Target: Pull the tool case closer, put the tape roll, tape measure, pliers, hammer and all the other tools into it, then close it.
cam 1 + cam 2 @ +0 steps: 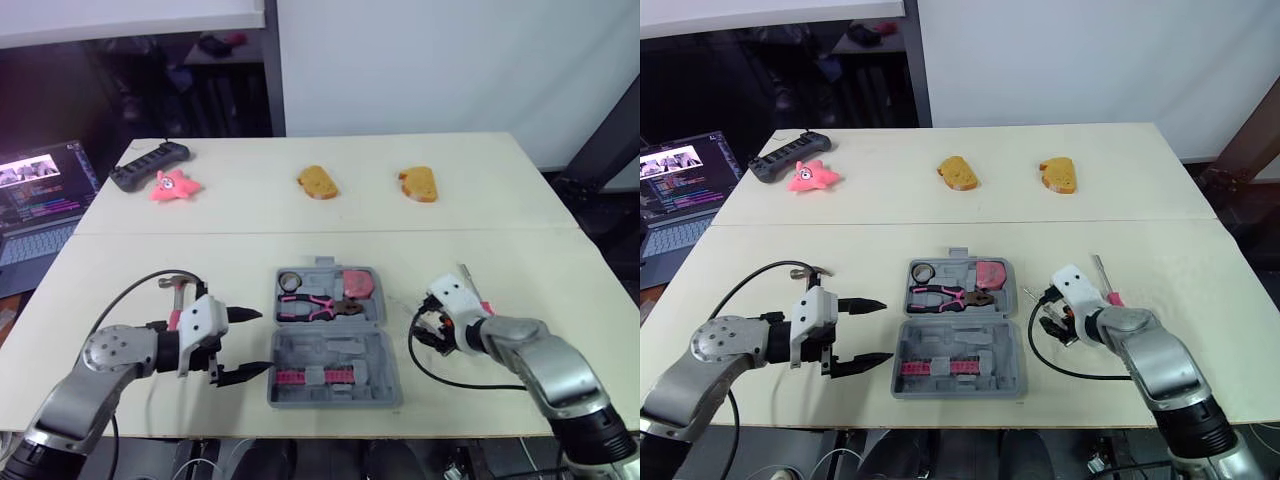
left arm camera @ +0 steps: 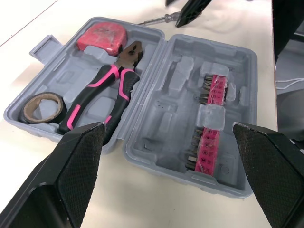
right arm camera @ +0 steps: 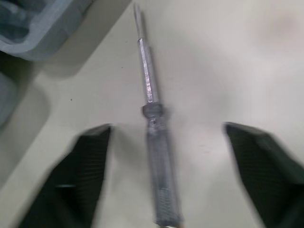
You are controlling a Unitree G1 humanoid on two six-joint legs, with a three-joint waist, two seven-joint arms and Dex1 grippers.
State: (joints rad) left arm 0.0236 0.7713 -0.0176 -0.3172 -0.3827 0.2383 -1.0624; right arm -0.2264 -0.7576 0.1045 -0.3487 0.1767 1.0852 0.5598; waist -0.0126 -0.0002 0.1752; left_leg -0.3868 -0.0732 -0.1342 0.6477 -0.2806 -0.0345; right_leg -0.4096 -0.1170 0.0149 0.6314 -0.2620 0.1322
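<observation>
At the far left edge an open laptop [image 1: 35,195] stood beside the tabletop [image 1: 500,260]. At the back left of the tabletop lay a black controller [image 1: 148,165], with a pink star toy [image 1: 175,185] just beside it.

Nearer the robot, the hammer [image 1: 174,285] lay on the tabletop outside the case, its pink handle partly covered by the left arm. The left tool [image 1: 262,342] hung just left of the tool case [image 1: 385,320] with its 2 fingers spread wide and nothing between them.

The case lay open and flat at the middle front. Its far half held the tape roll [image 2: 42,107], the pliers [image 2: 102,97] and the tape measure [image 2: 102,38]. Its near half held a pink bit strip [image 2: 209,128]. Well behind the case lay 2 bread pieces [image 1: 318,182].

Just right of the case, the right tool [image 3: 166,126] was low over the tabletop, fingers apart on either side of a clear-handled screwdriver [image 3: 154,142] and not touching it. The screwdriver's tip pointed at the case's corner. A pink-ended shaft [image 1: 1100,270] lay just beyond the right wrist.
</observation>
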